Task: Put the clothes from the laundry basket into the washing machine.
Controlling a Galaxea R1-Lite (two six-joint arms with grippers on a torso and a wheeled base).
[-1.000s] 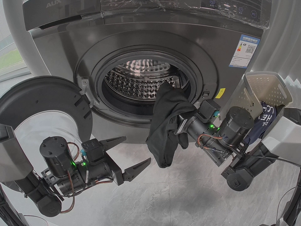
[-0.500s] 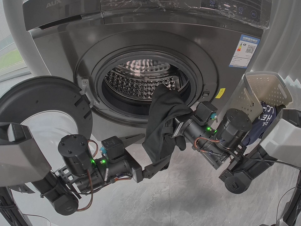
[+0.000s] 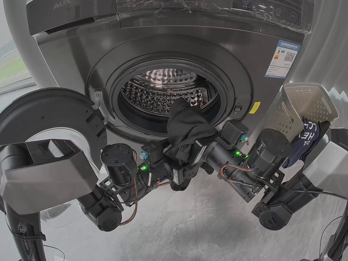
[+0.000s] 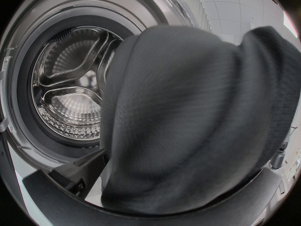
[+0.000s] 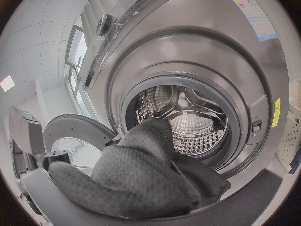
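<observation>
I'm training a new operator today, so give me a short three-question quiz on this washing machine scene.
1. True or false: the washer door is shut.
2. Where is the black garment? A) deep in the drum B) draped over the right gripper at the opening C) on the floor
3. What clothing shows in the laundry basket?
Key: 1 false, the door stands open; 2 B; 3 a navy garment.

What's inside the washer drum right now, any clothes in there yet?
The drum shows bare perforated steel and ribs; no clothes visible. The black garment in front of the opening hides the drum's lower front, so that part is unconfirmed.
</observation>
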